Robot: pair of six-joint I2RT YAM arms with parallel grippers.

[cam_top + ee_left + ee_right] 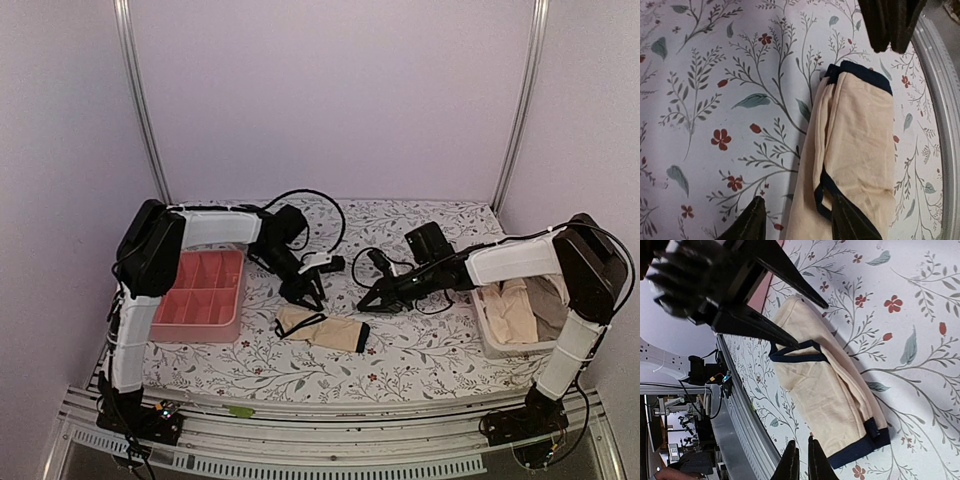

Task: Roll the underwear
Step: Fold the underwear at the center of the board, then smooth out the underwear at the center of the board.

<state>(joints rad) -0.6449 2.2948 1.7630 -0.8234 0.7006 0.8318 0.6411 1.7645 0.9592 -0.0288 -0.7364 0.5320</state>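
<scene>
Underwear [325,330]: beige, black-trimmed, folded, lying flat on the floral surface [430,350].
Left jaws: parted, empty, just behind the underwear's middle.
Right jaws: closed, empty, near one end.

Pink divided tray [195,330] at left, white bin [486,328] at right — both on floral tablecloth [420,352]

Your beige black-trimmed underwear [322,330], folded into a flat strip, midway along the table's near edge, cream underwear [515,312] heaped at the right edge
</scene>
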